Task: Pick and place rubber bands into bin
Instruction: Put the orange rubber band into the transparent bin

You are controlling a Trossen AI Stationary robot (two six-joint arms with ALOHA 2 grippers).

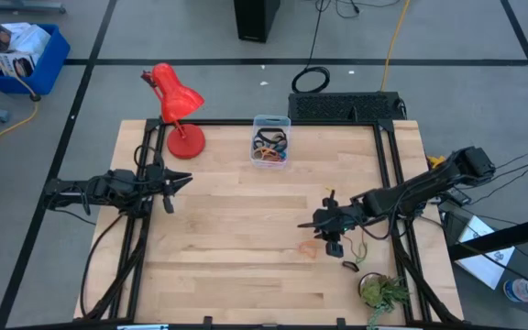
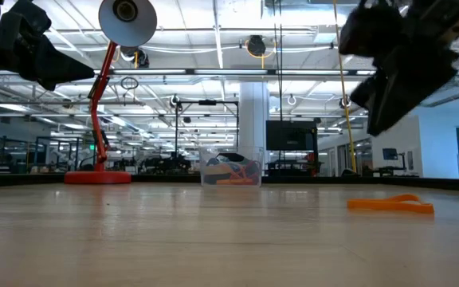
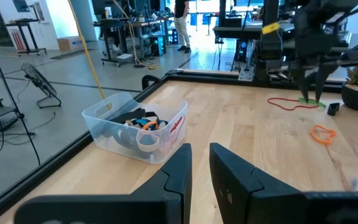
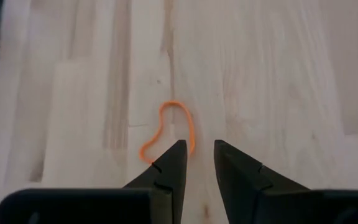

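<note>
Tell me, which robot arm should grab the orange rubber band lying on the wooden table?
The right one, probably. The right gripper hangs just above the thin orange rubber band loop, fingers slightly apart. The left gripper waits far across the table, near the red desk lamp.

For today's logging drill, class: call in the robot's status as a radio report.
Right hand open, above the orange band, not gripping. Left hand idle at table's left. Bin already holds several bands. Nothing blocking.
</note>
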